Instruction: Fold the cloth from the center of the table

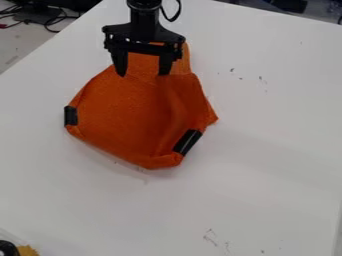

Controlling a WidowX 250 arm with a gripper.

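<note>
The black gripper hangs over the upper part of the orange cloth, its two fingers spread apart with orange fabric visible behind and between them. Whether the fingertips touch the cloth I cannot tell. The cloth lies partly folded and somewhat rumpled on the white table, with a raised crease on its right half and a corner pointing right. Black tape pieces mark its left edge and its lower right edge. Part of the cloth's upper end is hidden behind the gripper.
The white table carries a few small dark marks. Black cables lie beyond its upper left edge. In the bottom left corner are a round black item and a yellowish piece.
</note>
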